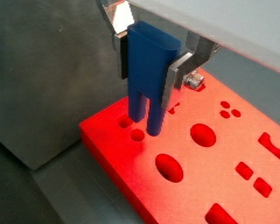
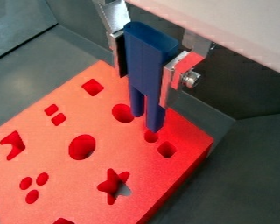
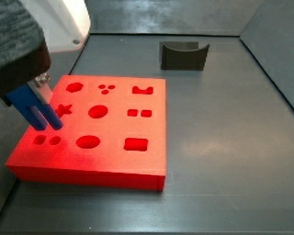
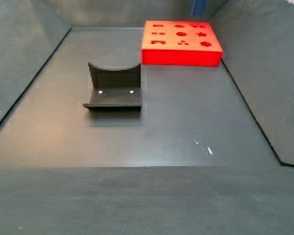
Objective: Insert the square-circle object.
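Gripper (image 1: 150,54) pinching a blue piece (image 1: 146,83), seen in both wrist views (image 2: 149,57). Silver fingers (image 1: 181,68) clamp the piece's upper part from two sides; a dark pad shows on the left finger.

Piece (image 2: 145,80) hangs upright, a flat blue body that splits into two prongs (image 1: 147,116) at its lower end. This is the square-circle object. In a wrist view one prong tip hovers over a small round hole (image 2: 152,136) in the red block (image 2: 60,171); the tip has not entered yet. A small square hole (image 2: 166,150) lies just beside that round one.

In a side view the piece (image 3: 34,107) shows below the arm's dark and white housing (image 3: 27,37), prongs down over the block's corner (image 3: 95,138) where a pair of small holes (image 3: 44,141) sits. Gripper itself is partly hidden by the housing there.

Block carries many cut-outs: oval (image 3: 88,142), rectangle (image 3: 137,143), star (image 3: 62,109), three-dot cluster (image 3: 106,89), among others.

In a side view the block (image 4: 182,44) rests on the dark bench (image 4: 150,147) near a far corner. The fixture (image 4: 113,88) stands well apart from it, nearer the bench's middle. Gripper not visible in that view.
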